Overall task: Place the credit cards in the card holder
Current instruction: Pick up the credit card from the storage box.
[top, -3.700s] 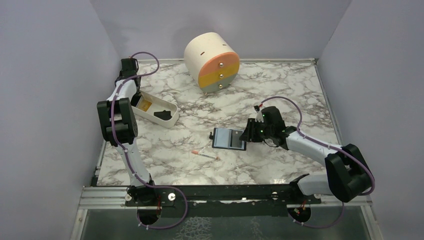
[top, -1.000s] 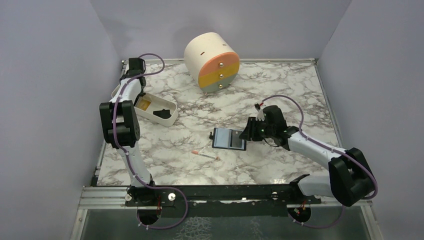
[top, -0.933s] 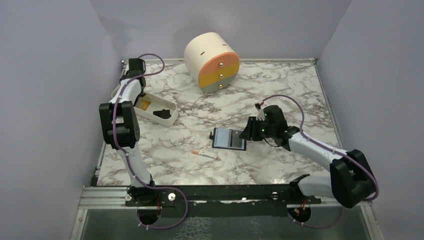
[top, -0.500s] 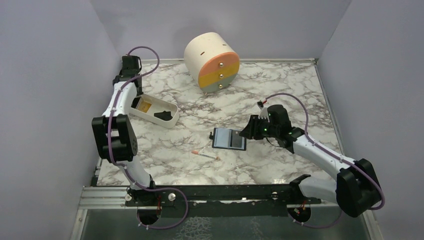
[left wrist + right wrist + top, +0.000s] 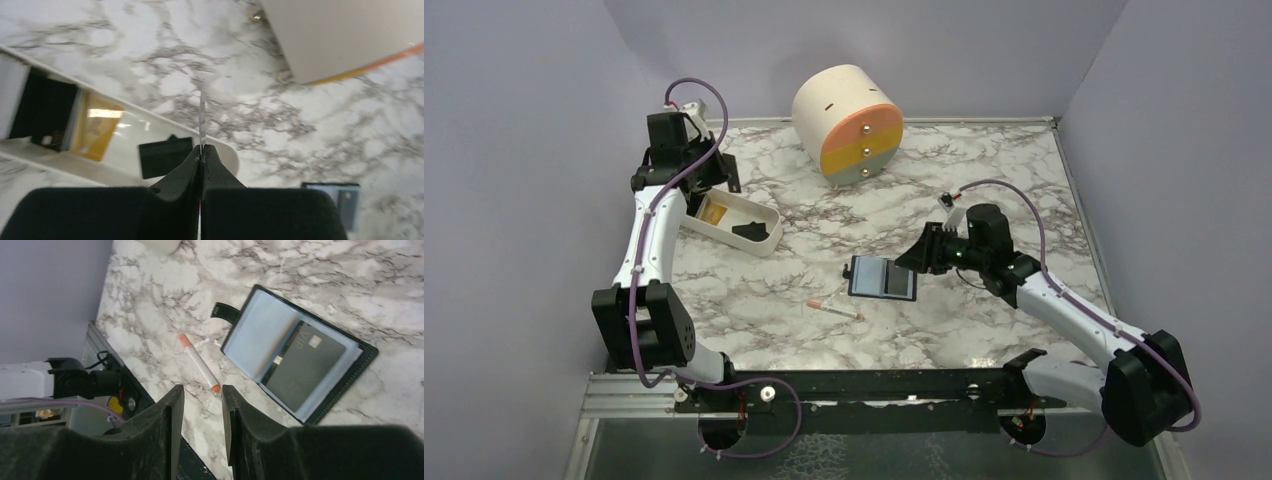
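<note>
My left gripper (image 5: 201,150) is shut on a thin credit card (image 5: 202,117), seen edge-on and sticking up from the fingertips. In the top view that gripper (image 5: 721,178) hangs above the far end of the white tray (image 5: 769,222). An orange-yellow credit card (image 5: 95,127) lies in the tray. The black card holder (image 5: 250,330) lies open mid-table, a dark card (image 5: 305,365) in its clear pocket. My right gripper (image 5: 202,395) is open and empty; the top view shows it (image 5: 921,252) just right of the card holder (image 5: 882,278).
A small flat black piece (image 5: 165,157) also lies in the tray. A white-and-pink stick (image 5: 834,310) rests left of and nearer than the holder. A round cream drawer unit (image 5: 849,125) stands at the back. Purple walls enclose the marble table.
The left arm has risen out of the tray and swung right, carrying the card. The right gripper has risen a little, staying just right of the card holder.
</note>
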Robot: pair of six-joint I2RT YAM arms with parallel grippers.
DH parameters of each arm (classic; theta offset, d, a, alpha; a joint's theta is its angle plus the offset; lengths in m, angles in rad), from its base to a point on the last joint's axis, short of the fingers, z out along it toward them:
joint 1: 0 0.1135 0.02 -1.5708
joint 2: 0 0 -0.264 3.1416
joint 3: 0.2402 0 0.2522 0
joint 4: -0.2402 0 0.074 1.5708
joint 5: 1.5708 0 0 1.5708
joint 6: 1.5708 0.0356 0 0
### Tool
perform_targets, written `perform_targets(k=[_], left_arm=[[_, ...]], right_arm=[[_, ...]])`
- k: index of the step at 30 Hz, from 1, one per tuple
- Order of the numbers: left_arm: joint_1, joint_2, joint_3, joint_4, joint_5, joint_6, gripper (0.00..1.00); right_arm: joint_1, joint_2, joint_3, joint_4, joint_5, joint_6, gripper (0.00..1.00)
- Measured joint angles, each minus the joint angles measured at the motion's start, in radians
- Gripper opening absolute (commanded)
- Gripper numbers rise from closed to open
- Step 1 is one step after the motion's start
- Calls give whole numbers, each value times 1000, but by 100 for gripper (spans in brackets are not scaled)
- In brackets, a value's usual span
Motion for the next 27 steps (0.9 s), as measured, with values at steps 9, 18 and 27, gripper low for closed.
perform_targets(k=[9, 18, 27], left_arm=[[-60, -62, -255, 287, 507, -252, 0], [-306, -125, -449, 695, 695, -571, 0], [-472, -163, -574, 877, 724, -711, 0]], right_arm=[[0, 4, 1, 202, -141, 141, 35], [0, 69, 61, 332, -180, 249, 37], [0, 100, 84, 404, -180, 317, 40]])
